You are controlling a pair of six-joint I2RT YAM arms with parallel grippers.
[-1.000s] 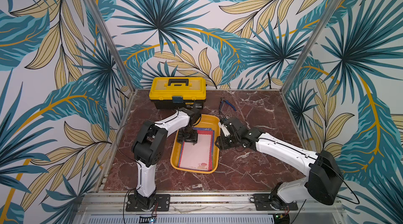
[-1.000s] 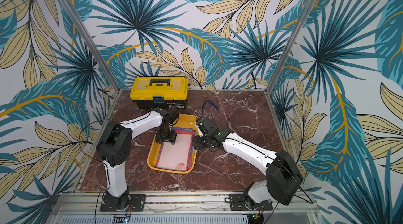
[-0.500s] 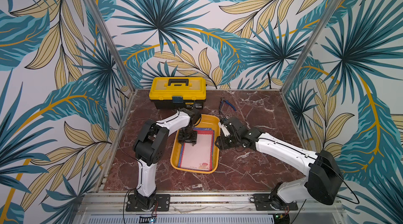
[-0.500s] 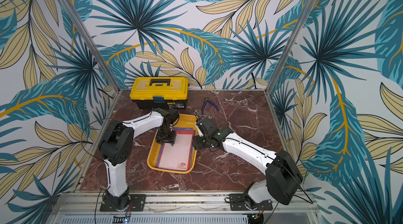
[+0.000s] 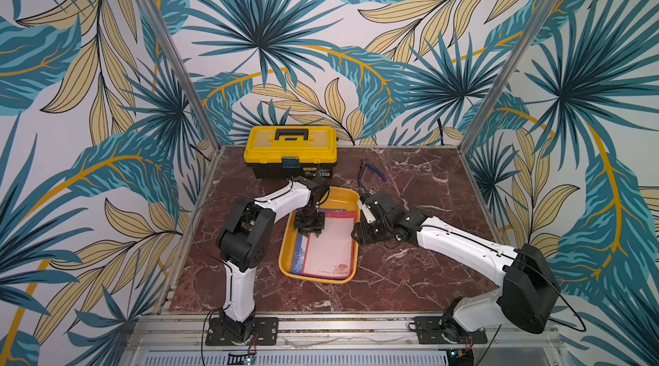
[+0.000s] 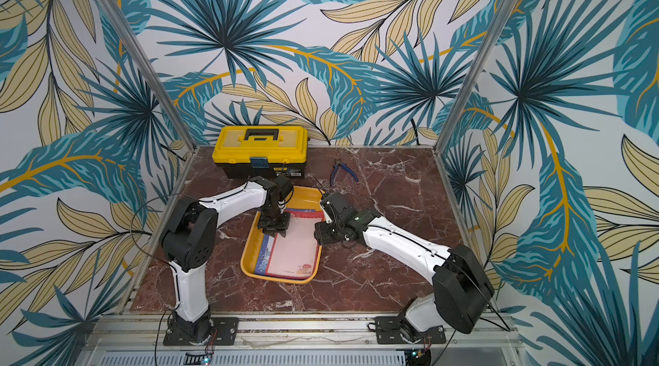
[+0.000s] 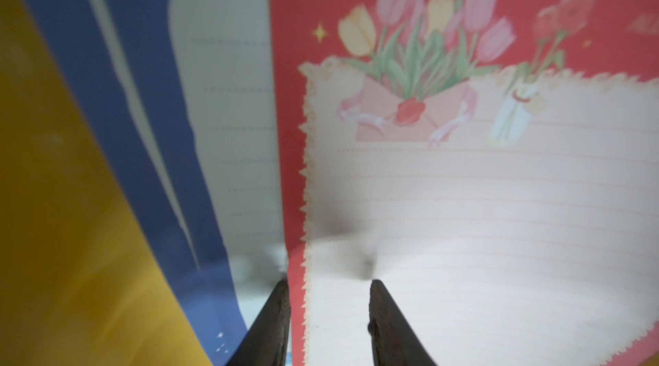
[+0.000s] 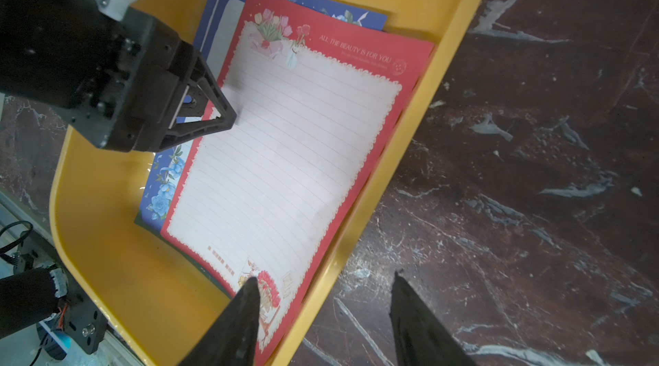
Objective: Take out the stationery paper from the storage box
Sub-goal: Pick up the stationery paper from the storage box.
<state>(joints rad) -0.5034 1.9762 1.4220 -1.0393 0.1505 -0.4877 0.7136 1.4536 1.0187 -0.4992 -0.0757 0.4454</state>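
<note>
None removed: stationery paper [image 5: 330, 243] is lying in storage box [image 5: 317, 279], my left tool [image 7: 328, 282] straddling the red sheet's edge, jaws apart.

Lab cell: aluminium posts [image 5: 173, 57], wallpaper panels [image 5: 321, 25]

In a top view the storage box [image 5: 340, 198] lies mid-table [image 5: 410, 275], in the lower middle of the frame, with the stationery paper [image 5: 330, 246] stacked inside it. The toolbox [image 5: 290, 152] stands behind the box, by the back wall, and the pliers [image 5: 371, 171] lie to the toolbox's right. The left gripper [image 5: 309, 233] rests on the paper's upper left part. The right gripper [image 5: 356, 236] hovers above the box's right rim.
</note>
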